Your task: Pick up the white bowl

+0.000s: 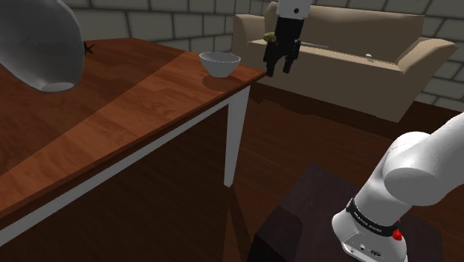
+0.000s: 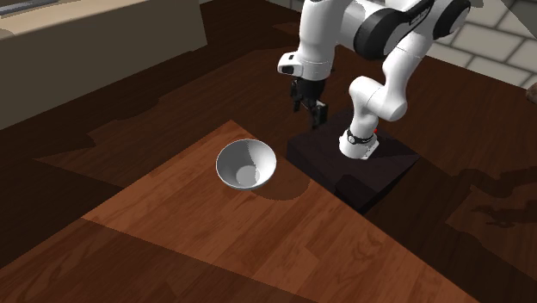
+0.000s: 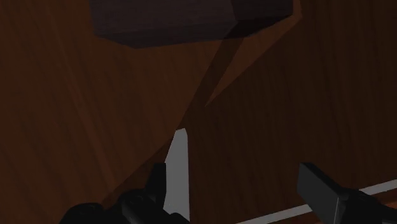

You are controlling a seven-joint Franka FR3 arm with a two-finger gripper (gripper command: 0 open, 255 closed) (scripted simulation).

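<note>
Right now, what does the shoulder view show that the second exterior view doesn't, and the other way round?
Shoulder view: the white leg of the table, and a big grey rounded shape near the camera. Second exterior view: the inside of the white bowl from above, and the arm reaching from the dark stand on to the gripper. Both: the white bowl near the table's corner, and the open gripper off the table's edge, apart from the bowl.
</note>
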